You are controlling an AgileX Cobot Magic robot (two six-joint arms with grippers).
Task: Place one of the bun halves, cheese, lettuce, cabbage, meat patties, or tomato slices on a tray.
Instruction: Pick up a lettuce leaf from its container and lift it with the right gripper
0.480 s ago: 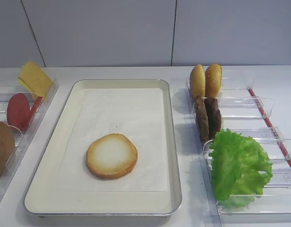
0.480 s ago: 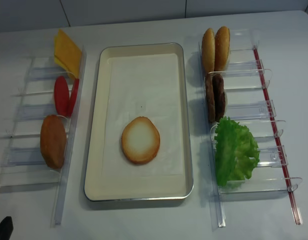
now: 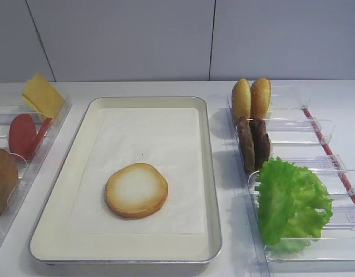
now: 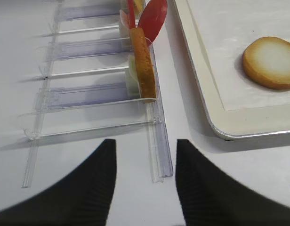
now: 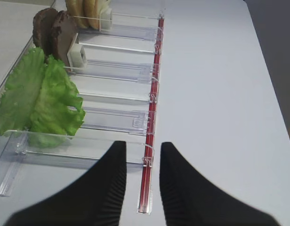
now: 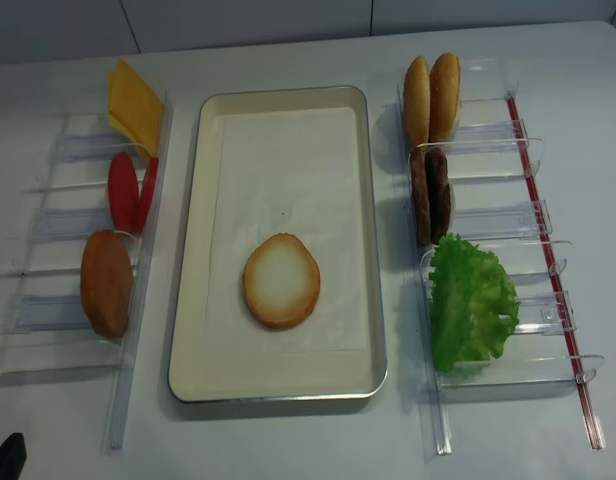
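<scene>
A: Status?

B: One bun half [image 3: 136, 190] lies flat on the tray [image 3: 211, 190] liner, pale face up, toward the tray's near end. My right gripper [image 5: 142, 176] hovers over the near end of the rack right of the tray, jaws parted a little, nothing betw. them. My left gripper [image 4: 146, 174] is over the near end of the rack left of the tray, fingers apart, also empty.

A: What's closest for you?

B: Lettuce [image 5: 39, 96], standing in the rack right of the tray, nearest slot. Prob. v. light, soft, floppy, and the frill would crush or tear. I'd pinch the top edge where it pokes above the clear wall, gentle squeeze. Meat patties [image 5: 53, 30] one slot further, on edge; look stiffer, rough, easy to grip across the rim.

A: Room?

B: Plenty of bare liner on the tray's far half. Watch the tray's raised rim and the rack's clear dividers, since thin walls could snag a finger. Lift straight up first, then cross.
</scene>
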